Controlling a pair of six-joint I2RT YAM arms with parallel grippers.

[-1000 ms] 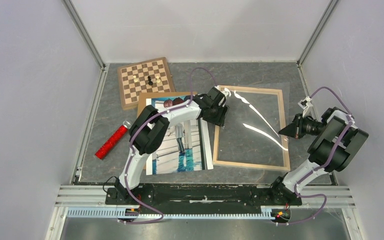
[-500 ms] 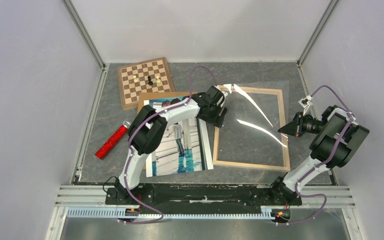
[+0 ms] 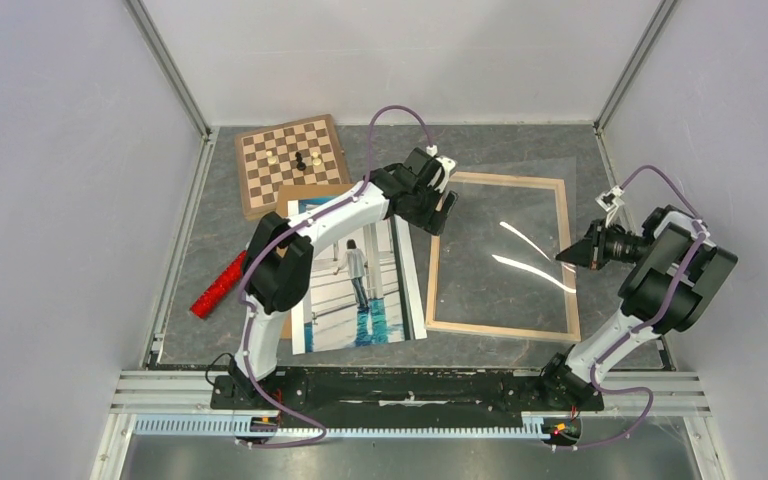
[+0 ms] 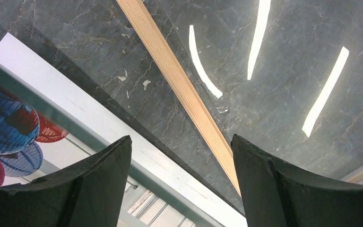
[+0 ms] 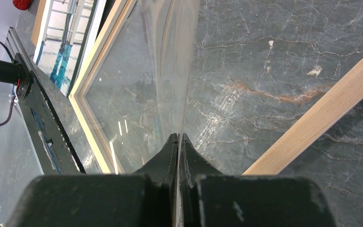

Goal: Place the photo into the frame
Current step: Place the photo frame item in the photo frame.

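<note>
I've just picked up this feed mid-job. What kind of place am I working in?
Probably a lab robot test cell, not a home: plain grey panel walls on aluminium posts box in a dark marble-patterned tabletop, and two white robot arms are bolted to a black metal rail at its near edge.

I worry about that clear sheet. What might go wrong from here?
Only the right fingers pinch the clear sheet, at one edge above the frame: it may slip or sag. The open left fingers are raised well above the frame's bar and the photo and might nudge either if they come down.
</note>
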